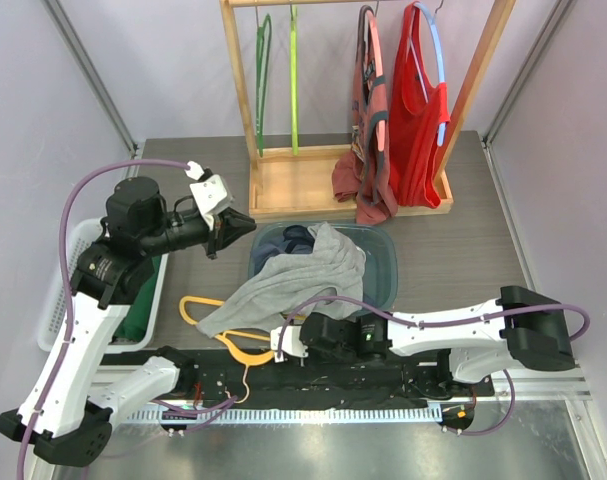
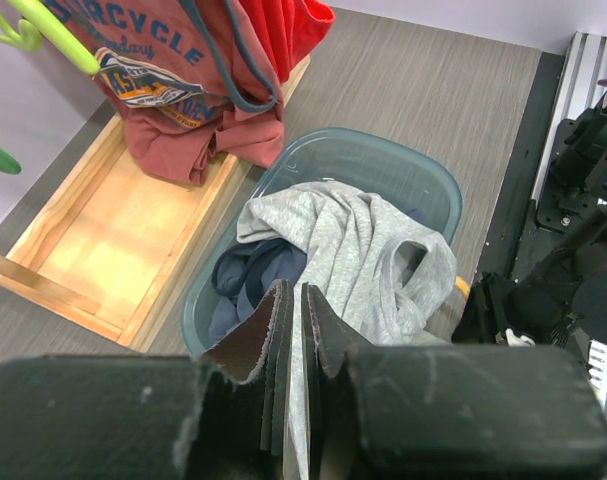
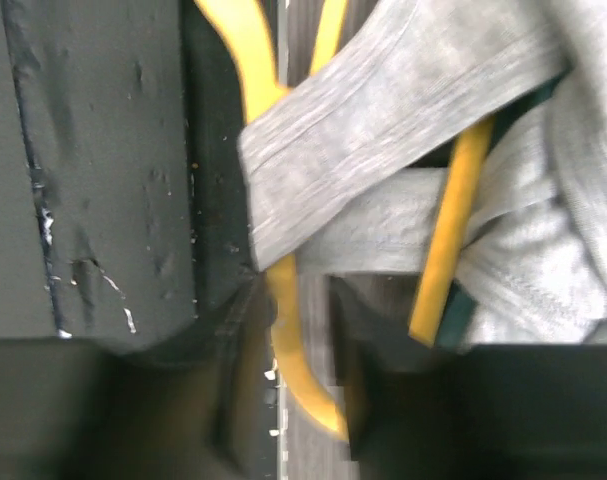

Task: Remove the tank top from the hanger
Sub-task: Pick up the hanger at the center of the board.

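A grey tank top (image 1: 293, 280) drapes from the bin's near rim down toward the arm bases, its straps still wound round a yellow hanger (image 1: 198, 305). My left gripper (image 1: 245, 222) hovers over the bin's left side. In the left wrist view it (image 2: 295, 292) is shut above the grey tank top (image 2: 373, 250). My right gripper (image 1: 281, 345) lies low near the front edge. In the right wrist view it (image 3: 301, 330) is partly open around the curved yellow hanger (image 3: 293, 310), with grey straps (image 3: 383, 100) crossing just beyond the fingertips.
A blue-grey bin (image 1: 385, 252) holds dark blue clothes under the grey one. Behind it stands a wooden rack (image 1: 303, 190) with green hangers (image 1: 278, 70), a rust T-shirt (image 1: 373, 150) and a red garment (image 1: 415, 100). At the left sits a white basket (image 1: 58, 290).
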